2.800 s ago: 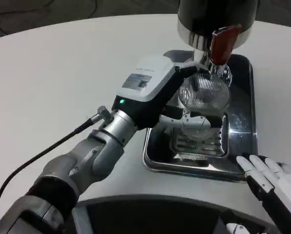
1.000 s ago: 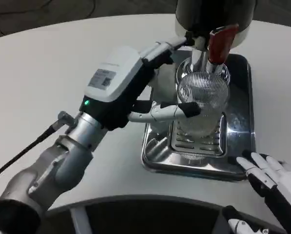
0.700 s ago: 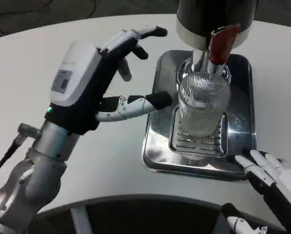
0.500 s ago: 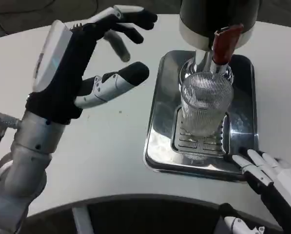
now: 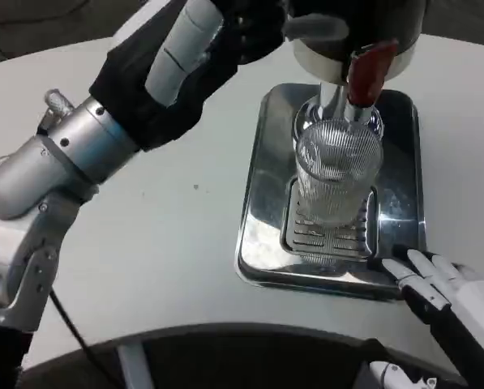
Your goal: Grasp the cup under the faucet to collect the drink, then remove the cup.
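while the ribbed cup point(image 5: 337, 180) sits on the drip tray point(image 5: 262, 203) under the faucet point(image 5: 363, 74), the left hand point(image 5: 217, 40), holding nothing, fingers too blurred to tell, looks bound for the red lever, wanting a gentle press; the right hand point(image 5: 446, 292) rests open beside the tray.

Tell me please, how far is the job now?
Done: the cup stands on the tray under the faucet. In hand: the left hand is raised beside the dispenser, holding nothing visible. Left: filling, then removing the cup. The right hand waits, open.
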You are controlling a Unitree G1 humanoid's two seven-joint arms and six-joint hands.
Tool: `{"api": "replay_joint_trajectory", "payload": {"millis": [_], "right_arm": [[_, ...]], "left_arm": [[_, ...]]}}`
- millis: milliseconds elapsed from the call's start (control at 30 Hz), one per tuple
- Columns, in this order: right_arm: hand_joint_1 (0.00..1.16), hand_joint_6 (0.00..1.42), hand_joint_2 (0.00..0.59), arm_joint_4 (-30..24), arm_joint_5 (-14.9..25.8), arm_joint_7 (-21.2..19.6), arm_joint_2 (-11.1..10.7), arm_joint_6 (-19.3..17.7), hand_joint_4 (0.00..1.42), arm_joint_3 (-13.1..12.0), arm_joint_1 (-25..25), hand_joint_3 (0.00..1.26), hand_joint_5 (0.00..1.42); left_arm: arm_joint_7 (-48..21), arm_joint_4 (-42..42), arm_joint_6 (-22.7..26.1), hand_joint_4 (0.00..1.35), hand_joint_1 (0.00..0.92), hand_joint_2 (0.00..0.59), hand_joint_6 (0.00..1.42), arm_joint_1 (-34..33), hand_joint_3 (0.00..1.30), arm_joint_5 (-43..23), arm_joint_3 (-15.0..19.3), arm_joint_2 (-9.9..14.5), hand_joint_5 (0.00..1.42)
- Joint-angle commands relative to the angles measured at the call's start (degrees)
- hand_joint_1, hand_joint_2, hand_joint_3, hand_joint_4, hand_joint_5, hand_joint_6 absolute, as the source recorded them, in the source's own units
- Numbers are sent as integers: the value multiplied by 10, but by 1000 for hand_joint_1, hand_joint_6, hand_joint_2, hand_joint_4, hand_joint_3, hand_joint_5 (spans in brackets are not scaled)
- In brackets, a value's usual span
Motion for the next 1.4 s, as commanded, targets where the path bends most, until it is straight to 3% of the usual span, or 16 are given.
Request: {"api": "replay_joint_trajectory", "payload": {"millis": [33,233,467,900,1400], "right_arm": [[240,0,426,-4,0,-8,6,0,0,3,9,104,0],[240,0,426,-9,1,-13,7,-2,0,1,17,104,0],[240,0,426,-13,6,-18,8,-5,0,-6,31,104,0],[240,0,426,-21,6,-20,9,-6,0,0,34,104,0],[240,0,426,-23,17,-24,4,-9,0,-10,47,104,0]], "left_arm": [[-39,-9,68,43,0,106,163,-37,90,-17,13,-3,137],[-53,2,125,5,0,86,113,-70,56,-7,26,-10,103],[-62,-5,150,0,0,79,107,-57,54,7,39,-1,94],[-99,52,149,1,0,65,105,-86,52,63,27,-14,91],[-124,122,106,12,0,60,114,-117,66,120,2,-55,102]]}}
